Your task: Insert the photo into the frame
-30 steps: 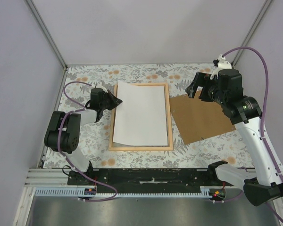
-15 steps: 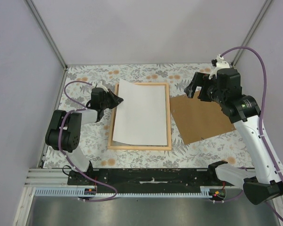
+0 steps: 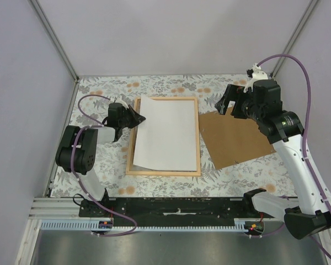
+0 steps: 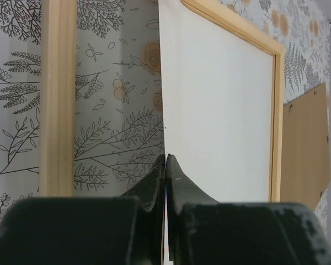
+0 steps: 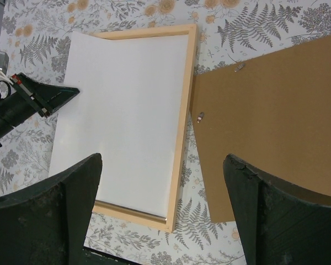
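Left gripper (image 3: 137, 117) clenched on the left edge of the photo (image 3: 166, 132), fingers (image 4: 157, 179) pressed together with the sheet's edge between them. Photo lies white back up over the frame (image 3: 198, 138). Its right side sits inside, along the right rail; its left side is just inside the left rail and is raised off the floral table (image 3: 99, 88). Right gripper (image 3: 230, 104) released, jaws spread wide, holding nothing, above the far left corner of the brown backing board (image 3: 237, 138). The board lies flat just right of the frame.
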{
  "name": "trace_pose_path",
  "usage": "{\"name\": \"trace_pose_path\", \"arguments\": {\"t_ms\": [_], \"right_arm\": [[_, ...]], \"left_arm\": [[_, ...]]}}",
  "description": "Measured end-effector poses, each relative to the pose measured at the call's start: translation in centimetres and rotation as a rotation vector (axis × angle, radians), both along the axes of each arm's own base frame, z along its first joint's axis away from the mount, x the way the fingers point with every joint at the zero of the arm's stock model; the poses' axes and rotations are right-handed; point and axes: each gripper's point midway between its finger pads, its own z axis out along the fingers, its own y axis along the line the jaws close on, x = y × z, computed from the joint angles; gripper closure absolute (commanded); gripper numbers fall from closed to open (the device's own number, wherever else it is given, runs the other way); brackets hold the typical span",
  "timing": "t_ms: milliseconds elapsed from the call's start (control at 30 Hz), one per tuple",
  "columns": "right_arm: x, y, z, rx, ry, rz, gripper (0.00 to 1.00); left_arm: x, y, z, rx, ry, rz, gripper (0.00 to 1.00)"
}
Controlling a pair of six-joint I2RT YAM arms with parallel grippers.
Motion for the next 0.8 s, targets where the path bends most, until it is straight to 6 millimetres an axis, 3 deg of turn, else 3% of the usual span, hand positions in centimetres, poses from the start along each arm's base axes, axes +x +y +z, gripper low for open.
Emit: {"name": "trace_pose_path", "arguments": {"t_ms": [167,267,333,433,633,800], "right_arm": [[0.0,0.0,0.0,0.001,0.0,0.002,0.02],[0.0,0.0,0.0,0.001,0.0,0.003,0.02],[0.0,0.0,0.0,-0.002,-0.001,0.004,0.02],[0.0,0.1,0.0,-0.003,0.0,0.008,0.02],[0.0,0.3,-0.2,0.0,0.006,0.018,0.02],[0.3,0.4,-0.4,0.001,0.005,0.018,0.03]], "left_arm": [[0.3,-0.3,-0.7,0.005,0.017,-0.022,0.95],[0.6,-0.4,-0.6,0.006,0.013,-0.026,0.73],[0.8,-0.4,-0.4,0.013,0.01,-0.03,0.45],[0.9,-0.2,-0.5,0.036,0.014,-0.034,0.3],[0.6,0.9,-0.5,0.109,0.052,-0.009,0.28],[1.0,2.9,2.0,0.213,0.038,0.056,0.3]]}}
